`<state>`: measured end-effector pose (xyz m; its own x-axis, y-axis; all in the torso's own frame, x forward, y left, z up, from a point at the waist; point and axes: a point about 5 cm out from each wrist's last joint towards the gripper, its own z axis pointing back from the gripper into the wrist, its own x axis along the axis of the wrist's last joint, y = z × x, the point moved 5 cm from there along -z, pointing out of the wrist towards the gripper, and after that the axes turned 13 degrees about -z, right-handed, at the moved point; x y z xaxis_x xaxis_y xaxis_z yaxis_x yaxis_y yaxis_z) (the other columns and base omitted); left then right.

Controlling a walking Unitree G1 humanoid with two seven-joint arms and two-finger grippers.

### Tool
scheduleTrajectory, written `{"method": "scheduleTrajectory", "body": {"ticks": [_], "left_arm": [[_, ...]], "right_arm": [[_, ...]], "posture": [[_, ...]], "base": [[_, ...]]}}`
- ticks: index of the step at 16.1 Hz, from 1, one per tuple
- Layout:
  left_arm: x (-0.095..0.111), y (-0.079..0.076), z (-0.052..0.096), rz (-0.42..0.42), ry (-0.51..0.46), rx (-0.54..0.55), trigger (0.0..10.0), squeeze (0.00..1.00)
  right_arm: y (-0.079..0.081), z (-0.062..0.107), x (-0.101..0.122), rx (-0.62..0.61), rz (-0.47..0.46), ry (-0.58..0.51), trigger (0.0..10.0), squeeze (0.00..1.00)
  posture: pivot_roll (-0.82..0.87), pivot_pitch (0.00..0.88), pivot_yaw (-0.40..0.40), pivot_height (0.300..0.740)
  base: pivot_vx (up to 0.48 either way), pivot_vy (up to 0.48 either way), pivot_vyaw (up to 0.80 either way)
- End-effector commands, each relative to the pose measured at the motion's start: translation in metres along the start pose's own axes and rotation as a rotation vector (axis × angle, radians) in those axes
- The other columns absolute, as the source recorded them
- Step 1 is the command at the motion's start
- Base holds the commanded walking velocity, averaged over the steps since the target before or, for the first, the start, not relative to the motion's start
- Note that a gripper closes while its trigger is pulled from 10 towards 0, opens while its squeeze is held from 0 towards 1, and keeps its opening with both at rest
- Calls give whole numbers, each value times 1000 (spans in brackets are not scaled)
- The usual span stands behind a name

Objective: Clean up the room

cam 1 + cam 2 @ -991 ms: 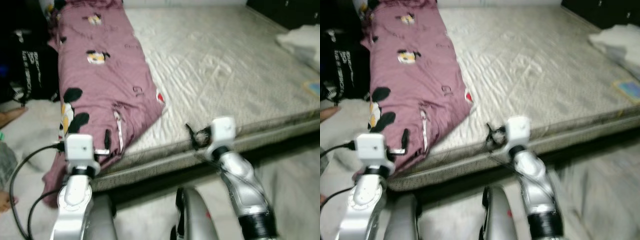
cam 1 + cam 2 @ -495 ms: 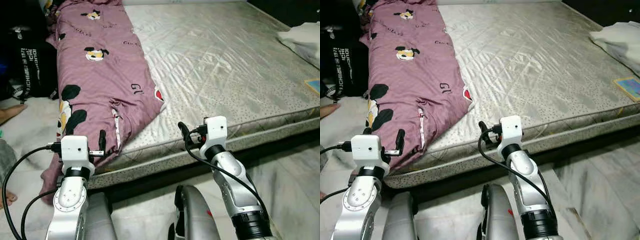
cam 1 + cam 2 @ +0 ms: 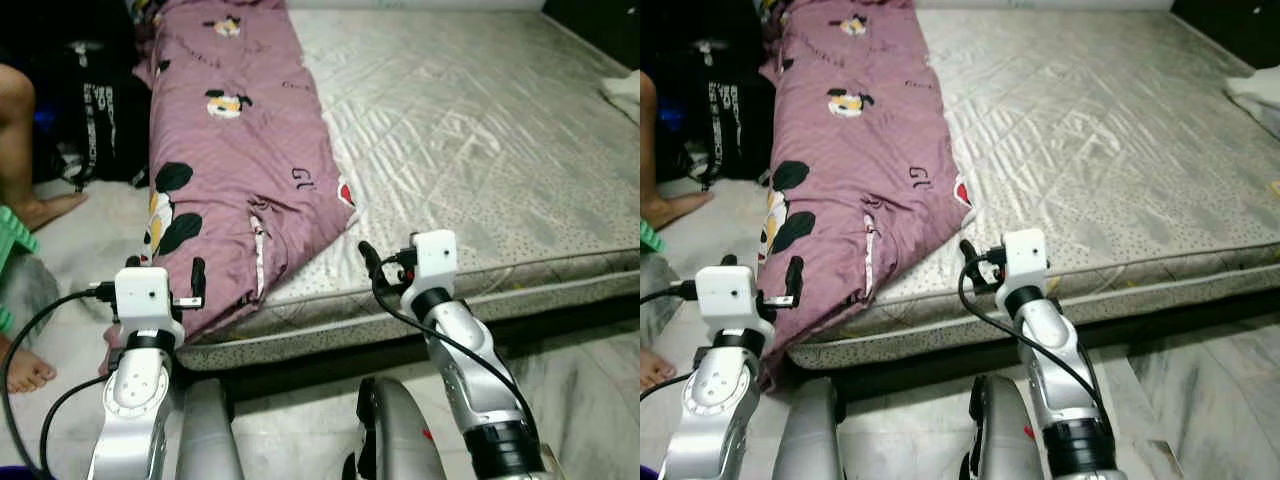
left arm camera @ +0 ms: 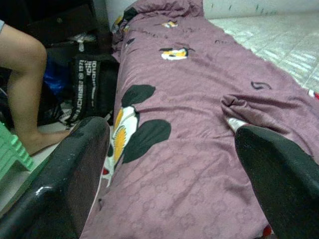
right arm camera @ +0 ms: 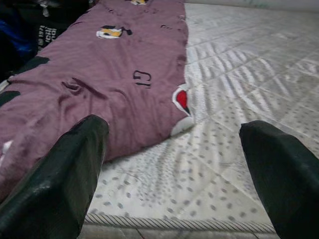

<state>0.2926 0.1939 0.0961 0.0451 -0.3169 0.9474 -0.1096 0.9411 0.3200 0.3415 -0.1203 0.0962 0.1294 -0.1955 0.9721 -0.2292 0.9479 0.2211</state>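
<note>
A mauve blanket (image 3: 235,170) printed with cartoon figures lies along the left side of a bare grey mattress (image 3: 480,130) and hangs over its front left corner. My left gripper (image 3: 165,270) hovers open in front of that hanging corner. In the left wrist view its two fingers stand wide apart with the blanket (image 4: 199,124) beyond them. My right gripper (image 3: 385,262) is open too, held just before the mattress's front edge, right of the blanket's lower end. The right wrist view looks between its fingertips (image 5: 60,169) at the blanket's edge (image 5: 124,89) and the mattress (image 5: 239,114).
A black bag (image 3: 95,110) stands on the floor left of the bed. A person's leg (image 3: 20,120) and a bare foot (image 3: 25,370) are at the far left, beside something green (image 3: 10,240). White cloth (image 3: 625,90) lies at the mattress's right edge. Pale floor runs along the bed's front.
The whole picture has shifted right, so the camera has turned left; the person's leg has come into view. Both grippers stay open at the bed's front edge.
</note>
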Motion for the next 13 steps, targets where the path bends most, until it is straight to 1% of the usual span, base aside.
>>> {"method": "scheduleTrajectory", "body": {"ticks": [1,3,4,5,6,7,8,9,10,11,13], "left_arm": [[3,-2,-5,20,-2,3,10000,0],[6,-2,-14,34,-7,20,10000,0],[5,-1,-22,56,4,40,10000,0],[3,-3,-26,80,19,50,10000,0],[0,-4,-32,122,42,65,10000,0],[-2,-8,-41,148,64,71,10000,0],[-2,-10,-44,159,70,71,10000,0],[-3,-14,-52,165,81,62,10000,0],[-4,-14,-58,174,95,67,10000,0],[-8,-15,-65,185,123,76,10000,0],[-14,-16,-75,210,167,87,10000,0]], "right_arm": [[-10,4,5,-22,3,-13,10000,0],[-15,6,6,-26,8,-15,10000,0],[-18,9,8,-31,23,-17,10000,0],[-21,12,8,-42,29,-19,10000,0],[-28,19,9,-65,42,-20,10000,0],[-42,29,11,-107,68,-18,10000,0],[-50,36,13,-129,86,-17,10000,0],[-67,49,15,-183,124,-9,10000,0],[-78,58,17,-217,151,-5,10000,0],[-91,71,20,-250,184,8,10000,0],[-102,88,20,-295,180,33,10000,0]], "posture": [[25,43,-56,559],[9,36,-57,540],[-7,39,-51,530],[-15,41,-49,530],[-32,44,-44,530],[-56,49,-40,530],[-78,55,-41,530],[-95,65,-46,530],[-106,78,-49,530],[-118,91,-49,530],[-145,117,-52,530]], "base": [[0,0,0],[0,0,0],[0,0,0],[0,0,0],[0,0,0],[0,0,0],[0,0,0],[0,0,0],[0,0,0],[0,0,0],[0,0,0]]}}
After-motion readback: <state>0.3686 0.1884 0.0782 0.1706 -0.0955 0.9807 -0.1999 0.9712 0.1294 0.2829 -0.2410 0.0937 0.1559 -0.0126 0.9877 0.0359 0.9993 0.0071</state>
